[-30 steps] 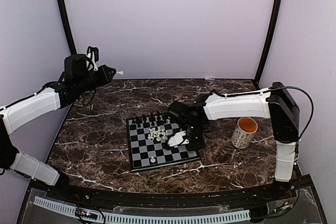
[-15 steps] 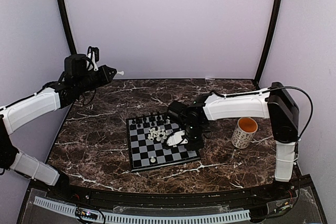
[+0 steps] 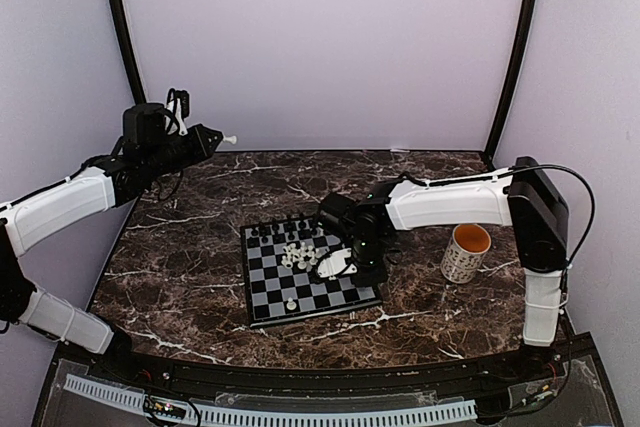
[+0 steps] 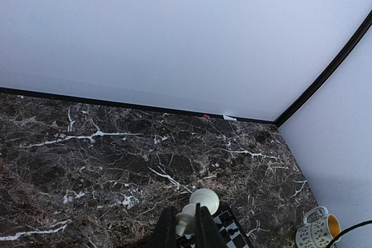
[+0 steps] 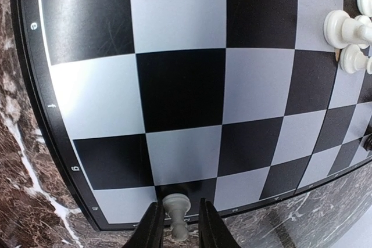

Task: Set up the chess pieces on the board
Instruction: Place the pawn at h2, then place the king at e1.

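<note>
Low over the board (image 3: 305, 269), the right pincer (image 5: 177, 229) has let go of a white pawn (image 5: 176, 213) at its near-right edge; other white pieces (image 3: 298, 252) cluster mid-board. Meanwhile, the left pincer (image 4: 185, 230), raised far left of the board, clamps a white piece (image 4: 197, 206).

Checkered board (image 3: 300, 277) flat on marble; white pieces (image 3: 298, 252) clustered mid-board, black pieces (image 3: 285, 228) along far edge.

Soft, even light with faint shadows throughout. In the right wrist view the board (image 5: 174, 85) bows strongly toward the edges. The pawn (image 5: 176, 213) between the claw's fingers is slightly blurred.
</note>
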